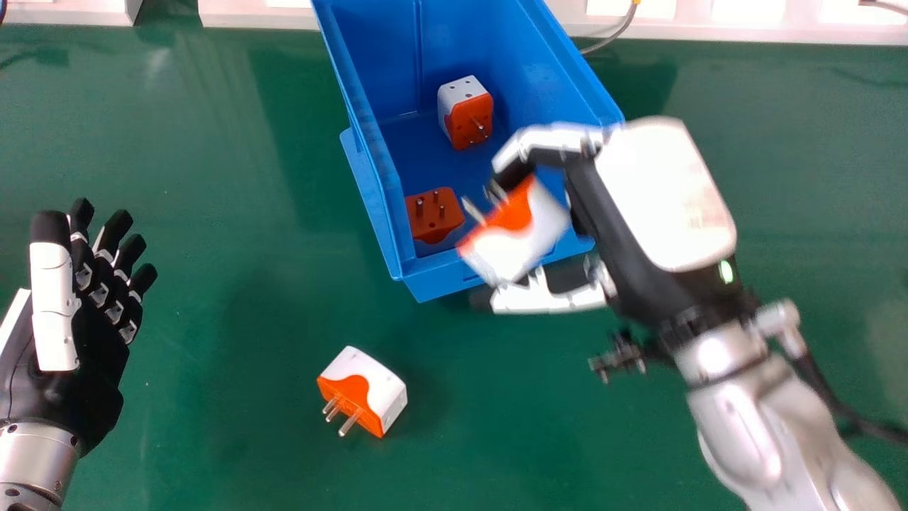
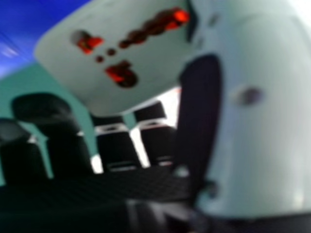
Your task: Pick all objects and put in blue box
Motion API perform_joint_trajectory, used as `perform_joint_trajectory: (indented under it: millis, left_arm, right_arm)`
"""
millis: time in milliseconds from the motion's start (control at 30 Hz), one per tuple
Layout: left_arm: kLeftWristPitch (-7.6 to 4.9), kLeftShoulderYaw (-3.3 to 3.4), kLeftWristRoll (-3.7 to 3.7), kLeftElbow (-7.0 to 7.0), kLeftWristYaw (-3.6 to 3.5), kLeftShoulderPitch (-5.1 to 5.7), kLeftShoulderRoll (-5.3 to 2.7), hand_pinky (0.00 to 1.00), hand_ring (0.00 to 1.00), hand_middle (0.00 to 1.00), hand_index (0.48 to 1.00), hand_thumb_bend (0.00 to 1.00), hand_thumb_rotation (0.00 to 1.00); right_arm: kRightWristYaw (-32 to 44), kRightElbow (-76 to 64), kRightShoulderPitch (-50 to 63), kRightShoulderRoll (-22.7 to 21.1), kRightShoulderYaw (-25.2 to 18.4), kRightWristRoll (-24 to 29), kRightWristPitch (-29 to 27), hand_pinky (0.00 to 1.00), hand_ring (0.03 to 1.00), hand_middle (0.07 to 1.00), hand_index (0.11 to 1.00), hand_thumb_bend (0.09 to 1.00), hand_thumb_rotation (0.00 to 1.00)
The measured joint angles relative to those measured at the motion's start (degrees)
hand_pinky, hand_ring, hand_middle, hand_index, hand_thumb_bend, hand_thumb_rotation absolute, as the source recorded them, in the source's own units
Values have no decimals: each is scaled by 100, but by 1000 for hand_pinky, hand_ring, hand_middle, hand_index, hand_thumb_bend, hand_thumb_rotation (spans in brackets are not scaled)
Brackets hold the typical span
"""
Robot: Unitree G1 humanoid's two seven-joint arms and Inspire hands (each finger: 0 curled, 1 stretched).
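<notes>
Resting on green tabletop (image 1: 234, 305): blue box (image 1: 365, 191); behind, pale ledge (image 1: 745, 32), possibly metal.

Two arms, one gripping, one slack.
Right forearm (image 1: 766, 426) slanted in from the head view's lower right corner, silver, a small green light (image 1: 726, 271) lit beside the wrist; right hand (image 1: 663, 199) lay back upward, fingers (image 1: 557, 138) bent in a firm hold, right thumb (image 1: 546, 298) opposed. Left forearm (image 1: 35, 454) entered at lower left; left hand (image 1: 96, 355) was empty, its fingers (image 1: 113, 231) near straight and pointing away from the robot, left thumb (image 1: 53, 305) extended alongside (rather like a paused wave).
</notes>
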Motion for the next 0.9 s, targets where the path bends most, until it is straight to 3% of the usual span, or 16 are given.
perform_joint_trajectory:
  millis: [300, 533, 633, 800, 900]
  left_arm:
    - [-87, 0, 4, 92, -40, -12, 0, 1000, 1000, 1000, 1000, 856, 952]
    - [-105, 9, 3, 95, -34, 4, 1, 1000, 1000, 1000, 1000, 835, 974]
    - [-104, 20, 1, 97, -31, 17, 1, 1000, 1000, 1000, 999, 847, 971]
    - [-100, 23, 6, 86, -15, 42, 2, 1000, 1000, 1000, 1000, 843, 978]
    - [-98, 22, 4, 35, -15, 81, 0, 1000, 1000, 1000, 1000, 850, 968]
  right_arm:
    - [-492, 1934, -2052, 322, 87, -409, 27, 69, 114, 185, 469, 485, 148]
    - [-754, 4043, -3470, 507, 397, -577, 185, 131, 189, 284, 474, 488, 145]
    - [-901, 5084, -3998, 628, 591, -614, 235, 129, 187, 271, 471, 488, 144]
    - [-1015, 6424, -4595, 841, 912, -613, 270, 211, 305, 406, 476, 486, 148]
    - [-982, 6872, -4791, 962, 1063, -612, 351, 223, 321, 419, 477, 485, 151]
